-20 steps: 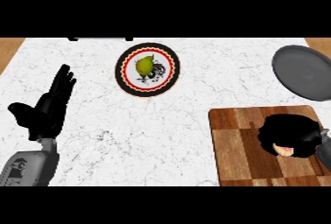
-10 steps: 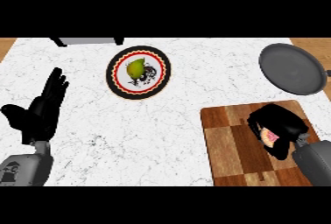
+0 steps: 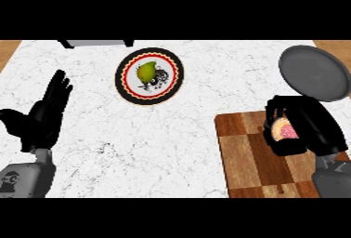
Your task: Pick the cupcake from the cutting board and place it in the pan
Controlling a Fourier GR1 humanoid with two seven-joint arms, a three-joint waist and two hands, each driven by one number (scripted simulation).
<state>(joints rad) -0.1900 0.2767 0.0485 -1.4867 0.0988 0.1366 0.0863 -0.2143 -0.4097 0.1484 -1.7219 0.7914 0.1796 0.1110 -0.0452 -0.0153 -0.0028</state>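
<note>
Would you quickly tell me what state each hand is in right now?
Left hand: open, fingers straight, holding nothing.
Right hand: shut on the cupcake, over the cutting board.

The right hand (image 3: 305, 128) curls round the cupcake (image 3: 283, 131) and hides most of it; only a pink and tan patch shows between the fingers. The hand also covers part of the cutting board (image 3: 248, 158), whose near right corner lies under the grey forearm. A grey object (image 3: 96, 43) at the tabletop's far edge is cut off, too little showing to name. The fruit on the plate (image 3: 149, 76) is green.
</note>
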